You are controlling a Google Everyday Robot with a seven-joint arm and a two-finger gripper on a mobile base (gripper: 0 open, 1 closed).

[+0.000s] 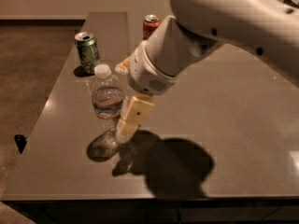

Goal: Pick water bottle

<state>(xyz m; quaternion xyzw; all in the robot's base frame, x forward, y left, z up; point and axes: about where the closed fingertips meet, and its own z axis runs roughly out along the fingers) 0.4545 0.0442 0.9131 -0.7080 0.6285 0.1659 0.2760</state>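
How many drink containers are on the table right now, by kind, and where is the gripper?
Clear ribbed plastic water bottle with white cap: 1
Cans: 2, a green metal can and a red cola can
Total: 3
The gripper is open, close against the bottle's right side, above the brown table.

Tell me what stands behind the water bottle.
A green can stands behind the water bottle. The open hand beside the bottle and its arm hide part of a red can farther back.
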